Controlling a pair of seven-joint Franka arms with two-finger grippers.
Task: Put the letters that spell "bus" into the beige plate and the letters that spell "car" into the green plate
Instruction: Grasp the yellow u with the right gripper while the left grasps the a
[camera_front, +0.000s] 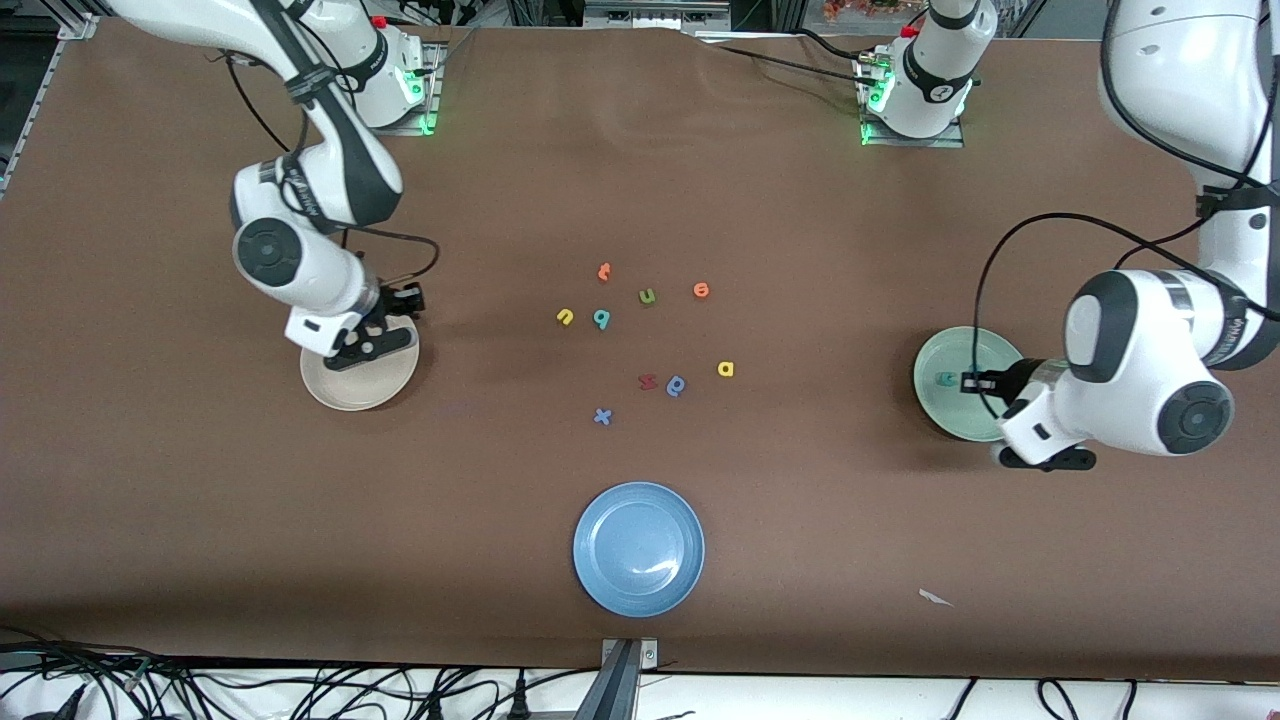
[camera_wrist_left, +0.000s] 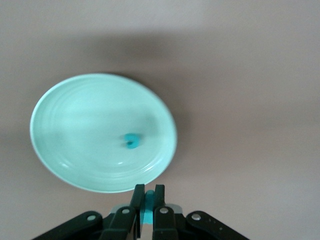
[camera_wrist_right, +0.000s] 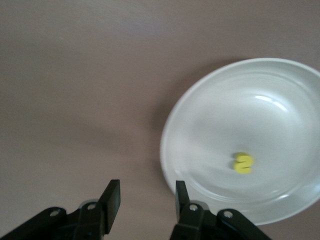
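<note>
A: Yellow foam first: the s (camera_wrist_right: 243, 163) already lies in the beige plate (camera_front: 385, 392), and the right hand (camera_wrist_right: 147, 200) hangs over that plate's edge with its fingers parted and nothing between them

B: So one of three for "bus". And the green plate (camera_front: 935, 400)?

A: One teal letter (camera_wrist_left: 131, 140) sits in it; I cannot tell whether it is the c or the r. The left hand (camera_wrist_left: 148, 196) is over the plate's rim, clenched on a second teal letter (camera_wrist_left: 147, 206), so that one looks about to go in

B: What is left out on the bench (camera_front: 200, 520)?

A: In the middle cluster, the yellow u (camera_front: 565, 317) and the teal looped letter (camera_front: 601, 318) beside it, both owed to the beige plate. The yellow a (camera_front: 726, 369) lies nearer the left arm's end, owed to the green one. I'd judge the job under halfway

B: And the rest stay put?

A: Yes: the green u (camera_front: 647, 296), the orange letters (camera_front: 701, 290), the darker blue looped letter (camera_front: 676, 385) and the blue plate (camera_front: 600, 580)
</note>
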